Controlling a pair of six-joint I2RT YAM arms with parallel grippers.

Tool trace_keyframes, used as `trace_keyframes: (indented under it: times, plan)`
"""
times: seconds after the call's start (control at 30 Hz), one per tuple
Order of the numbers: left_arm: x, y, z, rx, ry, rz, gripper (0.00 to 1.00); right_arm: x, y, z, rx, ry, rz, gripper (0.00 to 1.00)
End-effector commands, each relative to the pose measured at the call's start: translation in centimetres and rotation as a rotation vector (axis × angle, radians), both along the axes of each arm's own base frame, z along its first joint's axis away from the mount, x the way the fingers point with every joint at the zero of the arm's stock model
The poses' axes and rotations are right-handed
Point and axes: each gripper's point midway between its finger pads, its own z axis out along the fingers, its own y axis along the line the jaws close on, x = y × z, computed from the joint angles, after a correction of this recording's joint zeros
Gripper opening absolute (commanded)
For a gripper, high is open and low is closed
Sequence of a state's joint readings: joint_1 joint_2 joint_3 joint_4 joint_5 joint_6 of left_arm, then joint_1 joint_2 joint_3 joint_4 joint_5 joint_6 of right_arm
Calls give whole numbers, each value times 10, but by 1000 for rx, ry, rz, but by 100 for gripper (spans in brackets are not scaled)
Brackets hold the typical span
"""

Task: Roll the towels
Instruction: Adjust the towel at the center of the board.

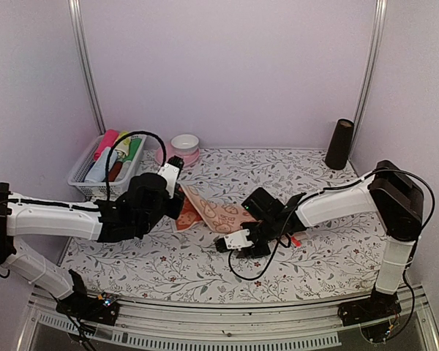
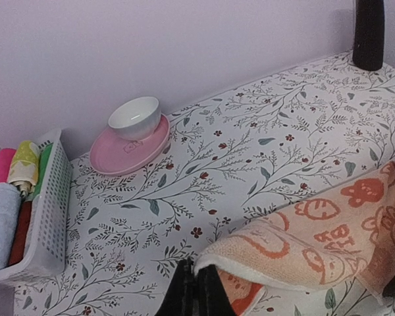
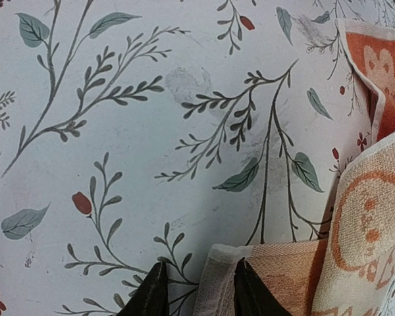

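The peach towel (image 1: 212, 213) lay near the middle of the tabletop (image 1: 314, 256), on the white floral sheet, between the 2 arms. It was partly folded over itself, so that its pale underside and white hem showed along the raised fold (image 2: 316, 243).

The left claw (image 1: 178, 210) reached in from the left to the towel's left end. In the left wrist view its 2 black fingers (image 2: 201, 289) were pressed together, and the towel's folded hem met their tips. Whether any cloth was caught between them could not be told.

The right claw (image 1: 225, 243) came in low from the right to the towel's near edge. In the right wrist view its fingers (image 3: 151, 293) stood narrowly apart, with the towel's doubled hem (image 3: 368, 224) between them. A sliver of the sheet showed between 1 finger and the cloth, so a firm pinch could not be confirmed.

The pale blue towel (image 1: 100, 170) lay rolled in the white basket (image 1: 79, 175) at the far left, beside pink, yellow, green and dark red rolls. Just right of the basket, against the back wall, a white bowl (image 1: 184, 141) sat on a pink plate (image 1: 190, 156). A black cylinder (image 1: 339, 144) stood upright at the far right corner, well apart from the towel.
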State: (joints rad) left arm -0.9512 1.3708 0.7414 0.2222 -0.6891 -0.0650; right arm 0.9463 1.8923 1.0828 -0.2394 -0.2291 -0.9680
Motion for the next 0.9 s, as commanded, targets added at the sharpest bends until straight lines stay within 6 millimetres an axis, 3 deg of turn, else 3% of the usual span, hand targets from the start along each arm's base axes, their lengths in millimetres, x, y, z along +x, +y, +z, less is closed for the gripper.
trace_keyframes:
  times: [0.0,0.33,0.67,0.7,0.77,0.87]
  plan:
    - [4,5,0,-34,-5,16,0,2,-10,-25,-73,-5,-27,36]
    - [2,12,3,-47,-16,30,0,-6,-16,-49,-156,11,-4,33]
    - [-4,23,10,-69,-32,41,0,6,-19,-55,-199,-21,-55,4]
    - [-4,24,10,-68,-32,42,0,6,-20,-54,-200,-30,-57,6]
    - [-5,25,10,-71,-33,41,0,9,-21,-49,-196,-51,-61,23]
    - [-5,26,9,-69,-31,42,0,13,-25,-40,-184,-92,-70,31]
